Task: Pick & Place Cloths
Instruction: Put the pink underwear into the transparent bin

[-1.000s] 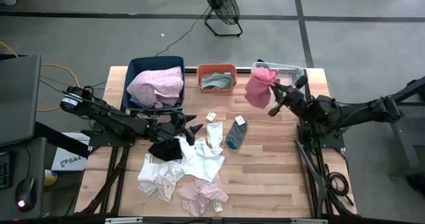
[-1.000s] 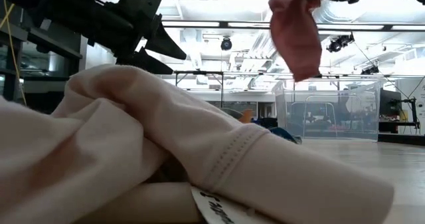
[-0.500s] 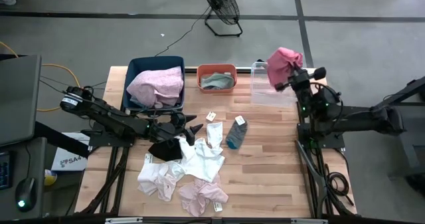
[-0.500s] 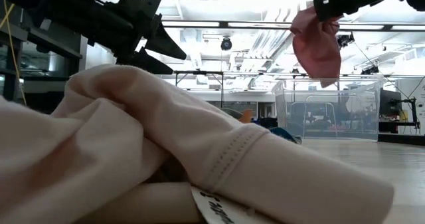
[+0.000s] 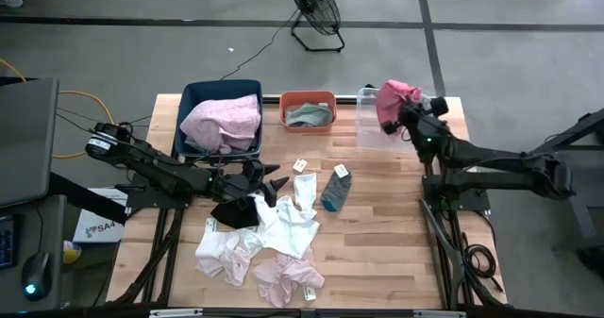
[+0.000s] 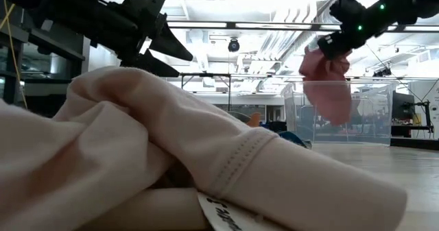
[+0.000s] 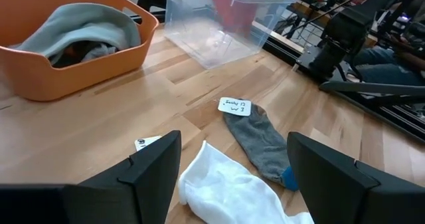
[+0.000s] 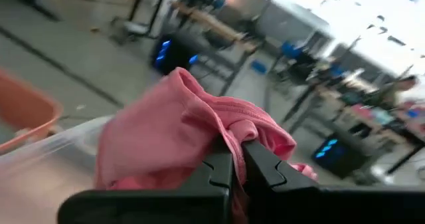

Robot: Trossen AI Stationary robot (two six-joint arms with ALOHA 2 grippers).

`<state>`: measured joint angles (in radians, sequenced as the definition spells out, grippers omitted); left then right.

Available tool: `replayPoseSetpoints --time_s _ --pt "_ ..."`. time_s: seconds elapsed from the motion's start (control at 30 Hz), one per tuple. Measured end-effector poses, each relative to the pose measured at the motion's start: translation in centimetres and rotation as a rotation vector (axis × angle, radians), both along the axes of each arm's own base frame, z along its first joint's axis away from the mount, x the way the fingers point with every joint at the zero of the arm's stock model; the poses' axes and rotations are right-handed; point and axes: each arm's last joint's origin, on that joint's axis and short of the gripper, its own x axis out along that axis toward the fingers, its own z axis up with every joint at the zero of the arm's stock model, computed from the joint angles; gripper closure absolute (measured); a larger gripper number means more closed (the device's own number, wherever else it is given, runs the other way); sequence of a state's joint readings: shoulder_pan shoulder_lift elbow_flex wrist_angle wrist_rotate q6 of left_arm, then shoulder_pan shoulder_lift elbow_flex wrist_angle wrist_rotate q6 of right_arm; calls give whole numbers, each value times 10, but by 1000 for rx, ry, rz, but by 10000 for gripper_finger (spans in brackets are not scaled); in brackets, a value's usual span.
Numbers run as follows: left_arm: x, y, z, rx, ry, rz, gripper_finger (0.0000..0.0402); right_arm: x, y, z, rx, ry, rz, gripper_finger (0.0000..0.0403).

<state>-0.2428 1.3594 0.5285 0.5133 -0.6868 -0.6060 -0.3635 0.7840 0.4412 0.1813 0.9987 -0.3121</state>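
Cloths: one pink cloth gripped.

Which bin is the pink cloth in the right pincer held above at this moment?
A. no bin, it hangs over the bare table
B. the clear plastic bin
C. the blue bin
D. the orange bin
B: the right pincer is shut on the pink cloth, which hangs over the clear plastic bin at the table's far right; the low view shows the cloth dipping into it.
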Motion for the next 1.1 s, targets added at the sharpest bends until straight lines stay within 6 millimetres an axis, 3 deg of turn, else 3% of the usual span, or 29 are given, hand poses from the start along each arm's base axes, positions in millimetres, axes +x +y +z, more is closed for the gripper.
replayPoseSetpoints --time_s 0.23,0.7,1.1 --pt "0 0 0 -2 0 -2 133 1 -1 -19 166 -76 66 398" --pt "0 0 0 -12 -4 1 133 -15 -23 -35 433 -241 27 398" --pt "0 0 -2 -30 2 7 133 1 -43 -15 638 -180 -66 381"
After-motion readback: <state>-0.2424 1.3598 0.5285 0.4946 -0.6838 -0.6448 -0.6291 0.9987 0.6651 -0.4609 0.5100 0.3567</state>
